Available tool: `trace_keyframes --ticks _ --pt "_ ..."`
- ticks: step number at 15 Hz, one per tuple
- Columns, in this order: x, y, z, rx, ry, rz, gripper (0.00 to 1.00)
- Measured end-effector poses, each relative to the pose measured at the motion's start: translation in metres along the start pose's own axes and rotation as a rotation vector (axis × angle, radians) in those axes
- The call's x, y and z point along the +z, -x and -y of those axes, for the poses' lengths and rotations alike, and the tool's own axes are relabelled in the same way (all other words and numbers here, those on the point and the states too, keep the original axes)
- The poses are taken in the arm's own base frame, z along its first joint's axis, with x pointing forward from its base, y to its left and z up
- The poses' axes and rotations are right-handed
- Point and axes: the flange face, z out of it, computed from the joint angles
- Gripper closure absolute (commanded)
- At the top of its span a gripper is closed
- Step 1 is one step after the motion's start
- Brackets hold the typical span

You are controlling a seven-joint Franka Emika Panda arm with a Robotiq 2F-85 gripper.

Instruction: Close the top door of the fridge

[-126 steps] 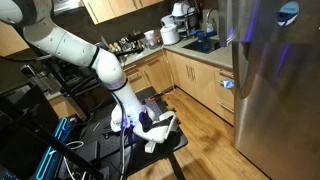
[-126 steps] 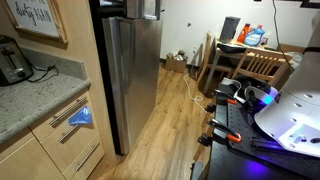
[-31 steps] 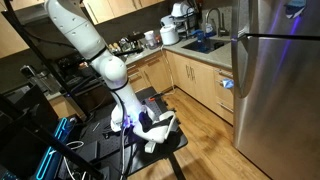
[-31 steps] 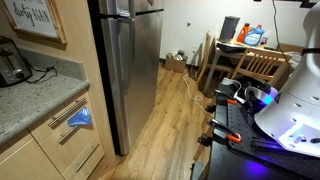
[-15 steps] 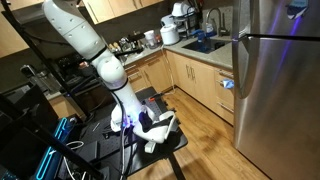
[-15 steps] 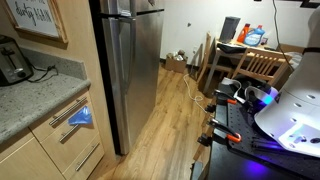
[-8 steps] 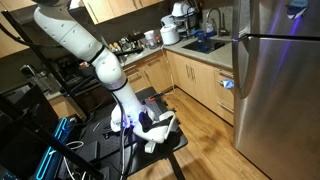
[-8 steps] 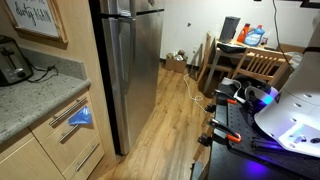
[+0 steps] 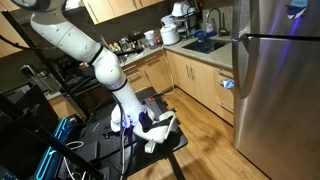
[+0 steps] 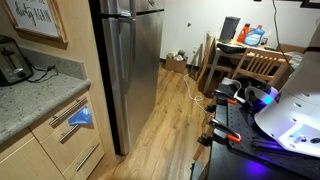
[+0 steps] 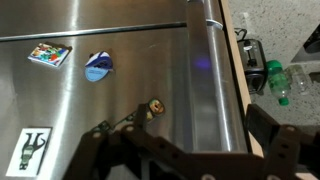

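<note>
The fridge (image 9: 275, 110) stands tall and steel in both exterior views (image 10: 130, 80). Its top door (image 9: 272, 18) sits flush above the dark seam, level with the lower door, and also shows at the upper edge of an exterior view (image 10: 140, 6). In the wrist view the top door (image 11: 150, 85) fills much of the picture, with the blue-and-white oval sticker (image 11: 97, 67) on it. My gripper (image 11: 185, 140) is open and empty, a short way off the steel. The gripper itself is out of both exterior views; only the white arm (image 9: 75, 40) shows.
Light wooden cabinets (image 9: 195, 80) and a sink counter (image 9: 200, 43) adjoin the fridge. A blue cloth (image 10: 80, 117) hangs on a drawer. A toaster (image 10: 10, 60) sits on the counter. A wooden table and chairs (image 10: 250, 62) stand across the wood floor.
The top door stood swung out 8.4 s ago and has been flush since 2.1 s ago. Over the last second my arm's upper link has swung back to the left, away from the fridge.
</note>
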Motion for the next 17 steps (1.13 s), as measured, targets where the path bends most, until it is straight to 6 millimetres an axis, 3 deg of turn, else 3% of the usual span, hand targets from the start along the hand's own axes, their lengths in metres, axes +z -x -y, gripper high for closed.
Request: trace_keyframes --ticks 8,17 --pt "0.032 0.043 -0.019 -0.041 0.104 0.151 0.00" --pt "0.043 0.059 -0.017 -0.043 0.106 0.225 0.00"
